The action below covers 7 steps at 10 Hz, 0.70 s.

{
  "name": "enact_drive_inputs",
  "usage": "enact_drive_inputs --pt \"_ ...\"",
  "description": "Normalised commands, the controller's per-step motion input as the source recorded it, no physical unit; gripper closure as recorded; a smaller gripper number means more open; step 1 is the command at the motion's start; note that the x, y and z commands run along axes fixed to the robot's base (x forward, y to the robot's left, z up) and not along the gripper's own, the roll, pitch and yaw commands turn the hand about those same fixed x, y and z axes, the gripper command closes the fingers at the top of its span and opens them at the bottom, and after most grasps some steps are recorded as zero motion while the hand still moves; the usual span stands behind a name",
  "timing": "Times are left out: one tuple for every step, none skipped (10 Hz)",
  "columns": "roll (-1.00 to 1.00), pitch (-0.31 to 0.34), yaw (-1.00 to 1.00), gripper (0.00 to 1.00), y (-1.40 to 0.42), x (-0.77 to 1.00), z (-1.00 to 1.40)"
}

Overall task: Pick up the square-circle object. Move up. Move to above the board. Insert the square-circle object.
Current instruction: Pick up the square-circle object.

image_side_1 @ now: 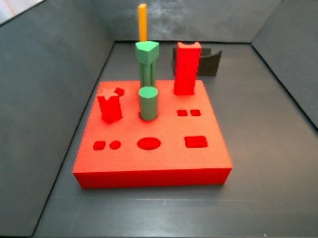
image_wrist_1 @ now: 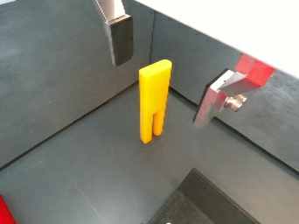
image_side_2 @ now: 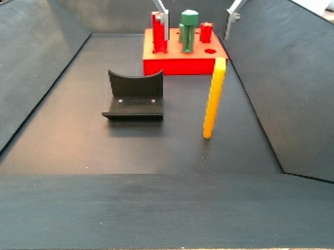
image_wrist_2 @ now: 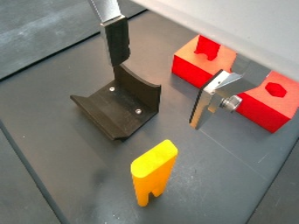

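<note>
The square-circle object (image_wrist_1: 155, 101) is a slim orange-yellow peg with two prongs. It stands upright on the dark floor, apart from the board (image_side_1: 137, 160); it also shows in a wrist view (image_wrist_2: 153, 172) and in both side views (image_side_1: 141, 20) (image_side_2: 213, 98). My gripper (image_wrist_1: 160, 92) is open and empty, well above the floor, with the peg showing between its fingers (image_wrist_1: 121, 39) but not touched. In a side view the gripper (image_side_2: 197, 6) only shows at the top edge, over the board (image_side_2: 183, 66). It is out of the other side view.
The fixture (image_wrist_2: 117, 109) stands on the floor beside the peg, also in both side views (image_side_2: 133, 96) (image_side_1: 210, 61). Two green pegs (image_side_1: 147, 60) (image_side_1: 148, 102) and two red pegs (image_side_1: 187, 67) (image_side_1: 110, 105) stand in the board. Grey walls enclose the floor.
</note>
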Motion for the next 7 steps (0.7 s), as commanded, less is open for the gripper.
enact_drive_inputs --pt "0.03 -0.076 -0.33 0.00 0.00 -0.61 -0.02" --pt "0.00 -0.011 -0.46 0.00 0.33 -0.66 -0.15" --pt "0.00 0.000 -0.48 0.00 0.34 -0.55 -0.06" --pt "-0.01 0.000 -0.44 0.00 0.38 -0.45 -0.02" --pt "-0.08 0.000 -0.43 0.00 0.37 -0.29 -0.11" --pt "-0.16 -0.033 -0.40 0.00 0.29 0.00 -0.28" --pt "-0.16 -0.036 -0.26 0.00 0.14 0.21 -0.34"
